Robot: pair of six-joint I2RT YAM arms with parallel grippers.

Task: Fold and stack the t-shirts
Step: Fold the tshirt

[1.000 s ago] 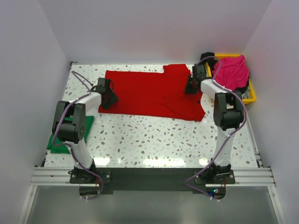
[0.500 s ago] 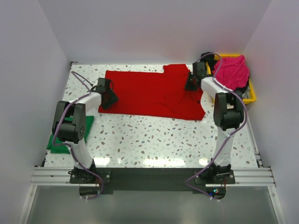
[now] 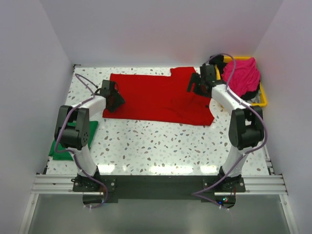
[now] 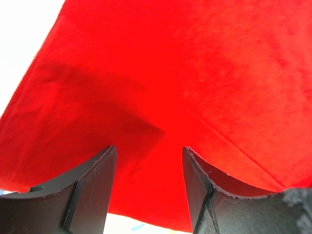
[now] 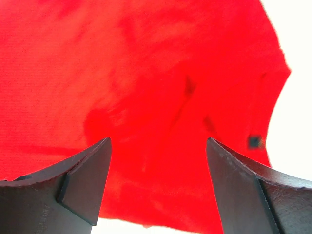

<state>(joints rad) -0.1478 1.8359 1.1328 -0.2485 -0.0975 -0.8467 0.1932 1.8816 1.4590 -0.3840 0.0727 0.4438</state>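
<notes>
Because the table (image 3: pixel 161 146) carries the red t-shirt (image 3: pixel 156 97) folded in half lengthwise across its far middle, the step in hand looks like the next fold. To do it well, I judge each arm should pinch only the top edge of the cloth, at matching points. Both should then lift and travel together, so the fold line comes out straight and does not drag.

The magenta-pink t-shirt (image 3: pixel 241 73) sits heaped in the yellow tray (image 3: pixel 263 101) at the far right. The green t-shirt (image 3: pixel 61 148) lies folded at the near left, partly under the left arm. The left gripper (image 3: pixel 113 97) sits at the red shirt's left edge, and the right gripper (image 3: pixel 194 87) hangs over its right part, near the sleeve.

Only the overhead view gives this layout, but the jaws are too small there to read. The wrist views settle it. The left fingers (image 4: pixel 92 190) stand spread with red cloth beyond them and nothing pinched. The right fingers (image 5: pixel 83 180) are spread wider, also empty. The left wrist alone shows a stitched seam (image 4: pixel 234 146).
</notes>
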